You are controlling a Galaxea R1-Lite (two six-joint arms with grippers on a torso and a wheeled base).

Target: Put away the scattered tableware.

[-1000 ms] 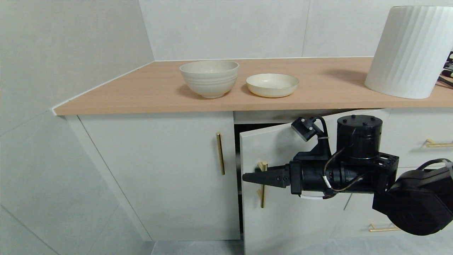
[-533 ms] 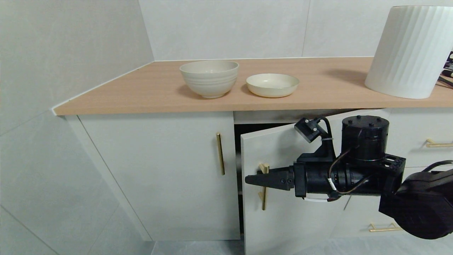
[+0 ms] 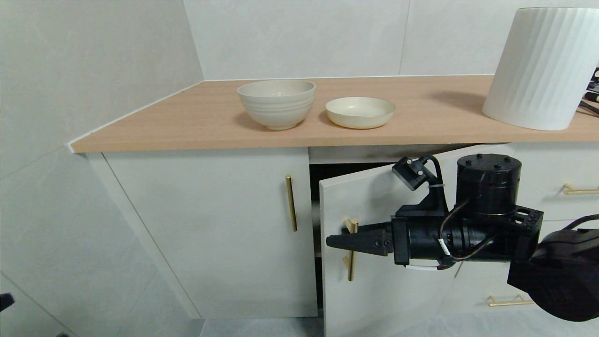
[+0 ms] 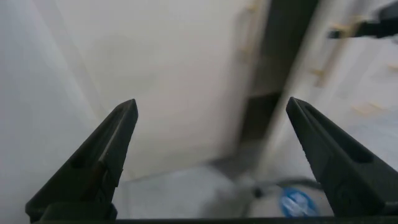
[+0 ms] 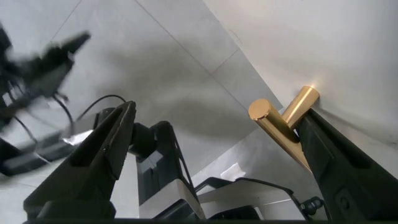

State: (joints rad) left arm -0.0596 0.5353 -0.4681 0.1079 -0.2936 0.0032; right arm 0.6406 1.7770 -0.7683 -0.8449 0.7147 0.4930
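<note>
A deep cream bowl (image 3: pixel 276 103) and a shallow cream dish (image 3: pixel 360 112) stand side by side on the wooden counter (image 3: pixel 187 126). Below them, my right gripper (image 3: pixel 338 241) is level with the brass handle (image 3: pixel 350 248) of the partly open cabinet door (image 3: pixel 369 290). In the right wrist view that handle (image 5: pixel 281 122) lies between the open fingers of the right gripper (image 5: pixel 217 115), against one finger (image 5: pixel 333 168). My left gripper (image 4: pixel 211 107) is open and holds nothing, low down, facing the cabinet fronts and floor.
A tall white ribbed container (image 3: pixel 543 65) stands at the counter's right end. The left cabinet door (image 3: pixel 210 229) is closed, with its own brass handle (image 3: pixel 291 203). Drawers with brass pulls (image 3: pixel 578 189) lie behind my right arm. A tiled wall runs along the left.
My right gripper has shifted slightly right and down, and the door with its handle has swung a little farther out. Bowl and dish have not moved.
</note>
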